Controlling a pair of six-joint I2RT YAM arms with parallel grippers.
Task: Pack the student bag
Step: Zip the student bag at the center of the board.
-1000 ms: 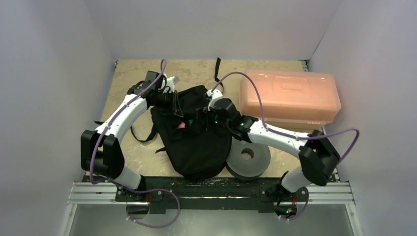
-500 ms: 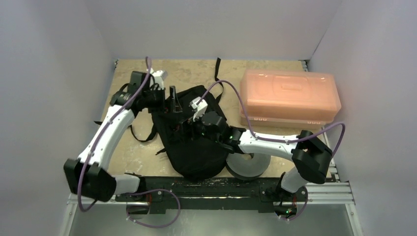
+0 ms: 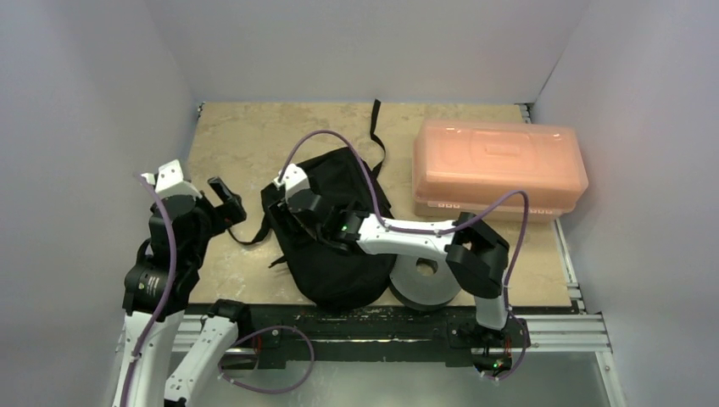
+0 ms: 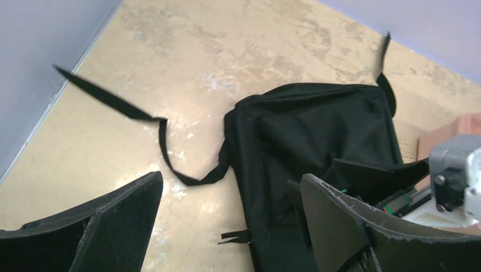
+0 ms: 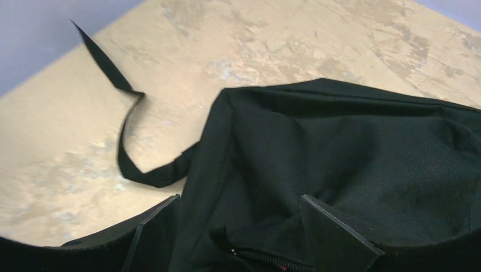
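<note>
The student bag (image 3: 343, 242) is a floppy black backpack lying in the middle of the table, one long strap (image 3: 248, 237) trailing left and another (image 3: 375, 123) toward the back. My right gripper (image 3: 288, 219) reaches across the bag to its left side. In the right wrist view it (image 5: 241, 226) stands open low over the bag (image 5: 351, 147), with a zipper pull (image 5: 222, 237) between the fingers. My left gripper (image 3: 227, 202) is off the bag's left side, above the table. Its wrist view shows it (image 4: 227, 226) open and empty, facing the bag (image 4: 317, 136).
A translucent orange lidded box (image 3: 498, 170) stands at the back right. A dark grey spool (image 3: 431, 273) lies against the bag's right side near the front edge. Walls close in on the left, back and right. Bare table (image 3: 246, 140) shows at the back left.
The left gripper opened, let go of the bag and drew back to the left. The right arm swung left across the bag, to its left side.
</note>
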